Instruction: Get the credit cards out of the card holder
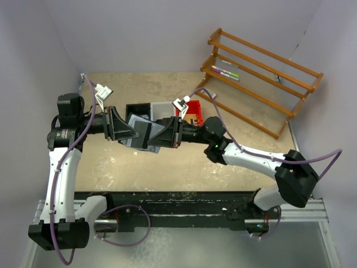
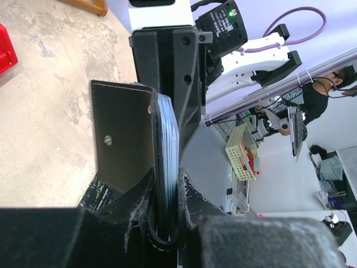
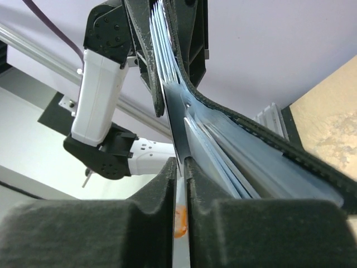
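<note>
The black card holder (image 1: 149,135) hangs in mid-air above the table, stretched between both grippers. My left gripper (image 1: 124,129) (image 2: 167,220) is shut on its folded spine. One black flap (image 2: 124,142) with a small round snap stands out to the left. Grey-blue clear plastic sleeves sit edge-on in the fold, fanned apart in the right wrist view (image 3: 234,159). My right gripper (image 1: 170,132) (image 3: 182,170) is shut on the edge of a thin dark card in the card holder. The stitched outer wall (image 3: 279,146) bends away to the right.
Joined black (image 1: 138,108), white (image 1: 162,108) and red (image 1: 194,111) trays stand on the sandy table behind the grippers. A wooden rack (image 1: 262,78) with pens on it leans at the back right. Lilac walls close in the back and sides.
</note>
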`<action>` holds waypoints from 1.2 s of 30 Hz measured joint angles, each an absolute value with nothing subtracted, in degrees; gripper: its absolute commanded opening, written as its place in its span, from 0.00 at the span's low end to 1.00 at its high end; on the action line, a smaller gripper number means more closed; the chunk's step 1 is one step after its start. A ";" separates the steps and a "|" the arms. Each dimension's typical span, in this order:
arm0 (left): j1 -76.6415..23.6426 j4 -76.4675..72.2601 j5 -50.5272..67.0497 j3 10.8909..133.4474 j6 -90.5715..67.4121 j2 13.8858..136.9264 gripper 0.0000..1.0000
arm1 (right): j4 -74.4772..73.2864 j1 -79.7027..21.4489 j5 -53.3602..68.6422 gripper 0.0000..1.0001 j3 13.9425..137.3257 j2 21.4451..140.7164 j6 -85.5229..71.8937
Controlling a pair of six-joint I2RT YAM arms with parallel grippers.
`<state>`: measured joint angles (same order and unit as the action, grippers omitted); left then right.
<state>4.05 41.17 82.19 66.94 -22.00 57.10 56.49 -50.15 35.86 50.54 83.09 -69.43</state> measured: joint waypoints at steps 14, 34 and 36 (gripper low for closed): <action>4.16 40.07 80.71 66.94 -22.85 57.06 0.10 | 55.94 -49.10 36.45 0.06 54.72 85.38 -69.91; 4.10 38.59 79.61 66.94 -25.19 57.21 0.11 | 67.02 -49.01 32.29 0.00 45.78 84.58 -73.91; 4.10 38.46 79.18 66.94 -25.45 57.21 0.11 | 67.09 -48.56 32.32 0.00 44.88 83.94 -74.08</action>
<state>4.10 38.46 79.18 66.94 -25.45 57.21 67.09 -48.56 32.32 44.88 83.94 -74.08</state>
